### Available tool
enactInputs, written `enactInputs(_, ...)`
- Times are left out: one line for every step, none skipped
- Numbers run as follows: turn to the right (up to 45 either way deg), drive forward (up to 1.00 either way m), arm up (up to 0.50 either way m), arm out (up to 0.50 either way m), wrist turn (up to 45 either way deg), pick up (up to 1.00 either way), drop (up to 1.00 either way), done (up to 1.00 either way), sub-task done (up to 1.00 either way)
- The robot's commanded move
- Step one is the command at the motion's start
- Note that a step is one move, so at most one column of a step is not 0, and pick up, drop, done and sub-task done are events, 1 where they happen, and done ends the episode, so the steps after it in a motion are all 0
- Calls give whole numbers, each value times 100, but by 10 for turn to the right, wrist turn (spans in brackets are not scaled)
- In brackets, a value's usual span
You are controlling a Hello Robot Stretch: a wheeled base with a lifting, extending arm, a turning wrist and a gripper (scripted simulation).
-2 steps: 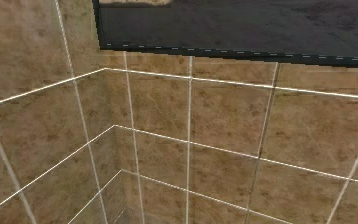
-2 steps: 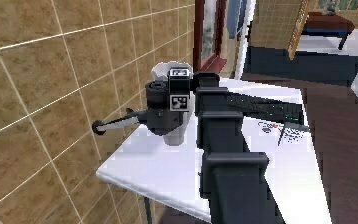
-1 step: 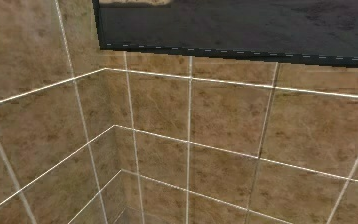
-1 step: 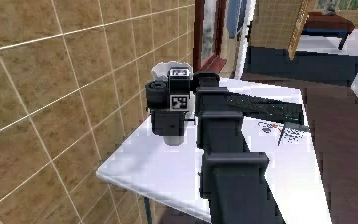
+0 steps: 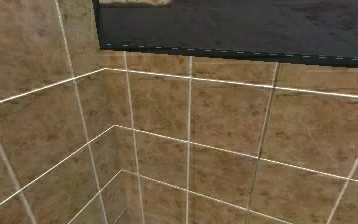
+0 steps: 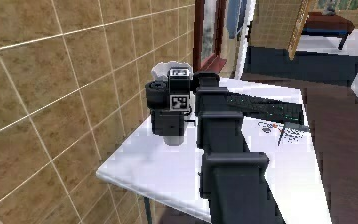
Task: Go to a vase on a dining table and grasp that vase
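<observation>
The table [image 6: 147, 162] is presenting a white, glossy top in the arm side view, with its near corner lying at the lower left. A dark, flat, keyboard-like slab [image 6: 255, 102] is lying on the top toward the right side. Just beside it, lower in the picture, a small white item with dark marks [image 6: 283, 130] is lying flat. The dark robot arm is reaching over the table. A pale rounded object [image 6: 159, 72], partly hidden, is standing near the left edge; its type cannot be told.
</observation>
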Motion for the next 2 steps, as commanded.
enactInputs(0, 0, 0, 0, 0, 100, 0, 0, 0)
enactInputs(0, 0, 0, 0, 0, 0, 0, 100, 0)
